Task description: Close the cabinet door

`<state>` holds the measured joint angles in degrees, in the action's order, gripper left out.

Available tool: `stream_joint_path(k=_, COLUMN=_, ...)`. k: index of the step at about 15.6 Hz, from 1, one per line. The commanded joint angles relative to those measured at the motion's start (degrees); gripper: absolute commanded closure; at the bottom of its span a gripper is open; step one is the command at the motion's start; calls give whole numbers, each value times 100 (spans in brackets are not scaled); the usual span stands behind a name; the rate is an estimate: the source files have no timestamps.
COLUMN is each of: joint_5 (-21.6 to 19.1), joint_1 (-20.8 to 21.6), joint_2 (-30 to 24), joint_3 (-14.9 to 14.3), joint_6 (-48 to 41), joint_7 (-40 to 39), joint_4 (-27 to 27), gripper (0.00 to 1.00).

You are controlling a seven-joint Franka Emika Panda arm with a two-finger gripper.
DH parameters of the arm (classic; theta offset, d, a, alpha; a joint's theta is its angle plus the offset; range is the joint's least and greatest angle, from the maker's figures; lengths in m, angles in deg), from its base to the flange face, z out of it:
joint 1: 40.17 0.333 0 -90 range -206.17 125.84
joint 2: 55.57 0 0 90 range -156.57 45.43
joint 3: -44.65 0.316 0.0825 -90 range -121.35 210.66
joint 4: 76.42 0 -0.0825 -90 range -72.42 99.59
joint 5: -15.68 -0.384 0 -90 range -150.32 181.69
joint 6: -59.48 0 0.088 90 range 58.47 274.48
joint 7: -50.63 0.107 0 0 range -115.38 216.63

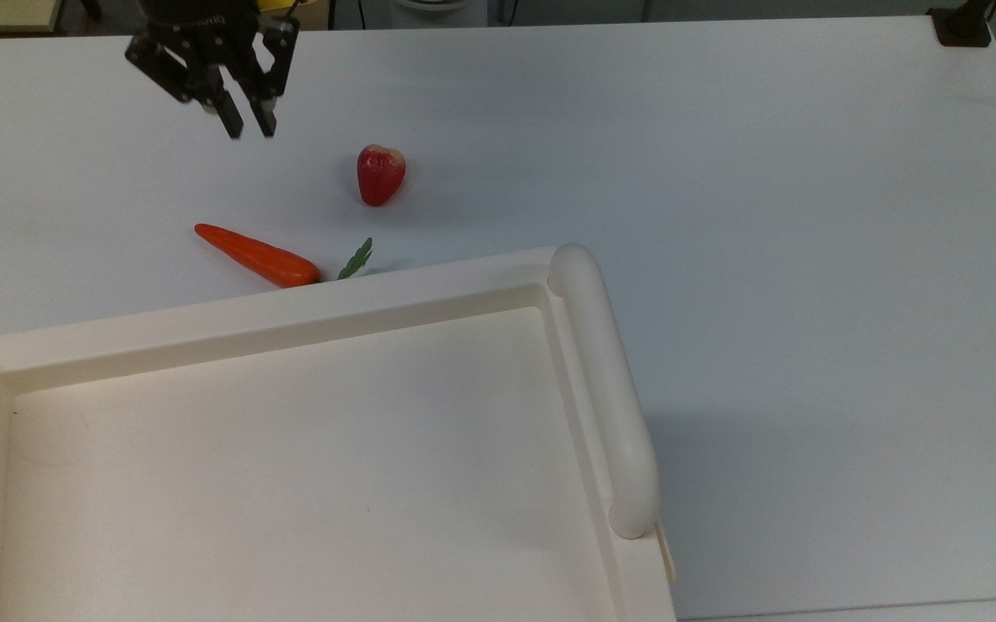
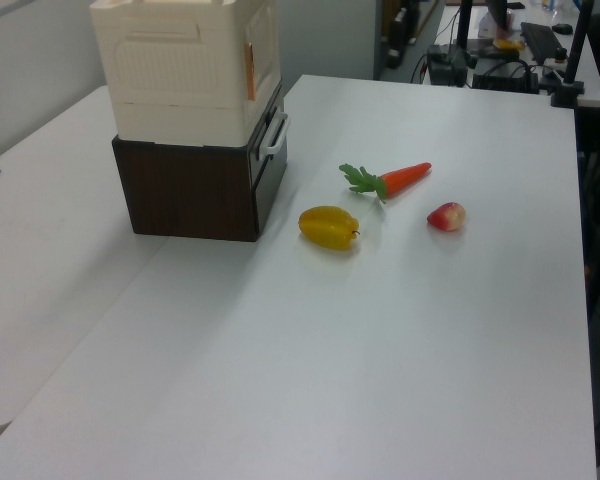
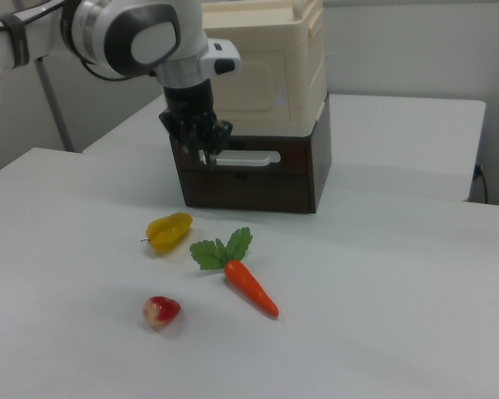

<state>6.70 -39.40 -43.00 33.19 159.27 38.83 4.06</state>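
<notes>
In the right view, nearest on the white table (image 3: 382, 332) lies a red fruit (image 3: 161, 311). Just behind it, toward the right view's right, lies a carrot (image 3: 249, 287) with green leaves pointing away toward the cabinet. A yellow fruit (image 3: 169, 230) rests farther back, on the right view's left, apart from both.

Behind these stands the cabinet (image 3: 258, 108): a dark brown base with a white handle on its front and a cream upper part. The cabinet door (image 3: 258, 83) is the cream panel on the upper front, lying flush with the body. In the left view the door (image 2: 263, 52) shows edge-on, an orange strip along its edge.

The pincer (image 3: 201, 143) hangs in front of the cabinet, above the table. In the top view the pincer (image 1: 247, 117) has its 2 fingers a narrow gap apart and grips nothing, well clear of the fruit and carrot.
</notes>
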Motion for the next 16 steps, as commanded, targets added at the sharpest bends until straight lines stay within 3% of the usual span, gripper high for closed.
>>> stream_joint_path(k=1, joint_5=1440, joint_1=248, joint_2=-194, joint_3=65, joint_6=-924, joint_7=1327, joint_4=293, gripper=0)
stream_joint_path(k=7, joint_5=1523, joint_1=222, joint_2=-500, joint_3=127, joint_6=-1120, joint_7=1120, joint_4=513, gripper=0)
stream_joint_path(k=11, joint_5=768, joint_1=30, joint_2=-536, joint_3=21, joint_6=-1015, joint_7=741, joint_4=461, gripper=0)
stream_joint_path(k=16, joint_5=697, joint_1=-15, joint_2=-536, joint_3=-32, joint_6=-918, joint_7=477, joint_4=478, gripper=0)
